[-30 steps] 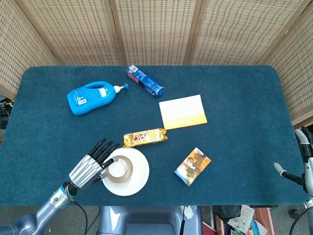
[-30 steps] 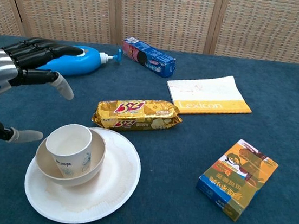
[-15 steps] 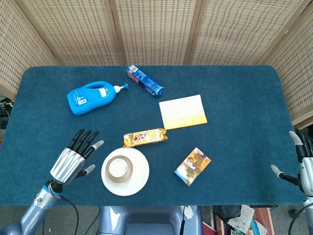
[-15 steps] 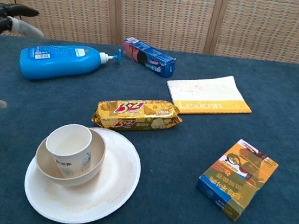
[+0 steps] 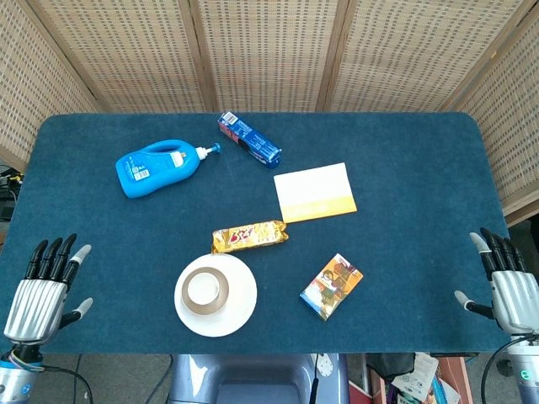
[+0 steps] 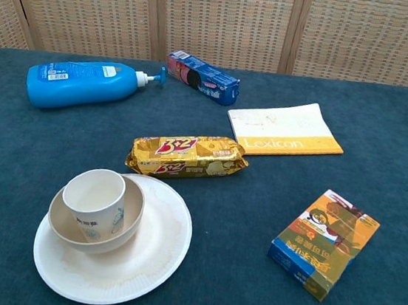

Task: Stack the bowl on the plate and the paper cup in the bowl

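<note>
Blue carpet-like cloth covers the wide surface [image 5: 404,278], which carries everything here. On it, near the front left, lies the round white paper plate [image 6: 148,259]. The cream round bowl [image 6: 126,225] sits on the left part of that plate, and the white paper cup [image 6: 94,196] stands upright inside the bowl.

Behind the plate, just beside its far rim, lies a gold biscuit packet [image 6: 187,156]. Further back are a white and yellow booklet [image 6: 283,129], a blue pump bottle [image 6: 78,84] lying on its side at the back left, and a blue biscuit tube [image 6: 202,77] near the bottle's nozzle. A small orange and blue carton [image 6: 324,242] lies to the right of the plate.

The metallic left hand [image 5: 40,292] hangs off the front left corner, well apart from the plate, its fingers spread and holding nothing. The right hand [image 5: 508,288] hangs at the front right edge, fingers likewise apart and empty. Neither hand shows in the chest view.
</note>
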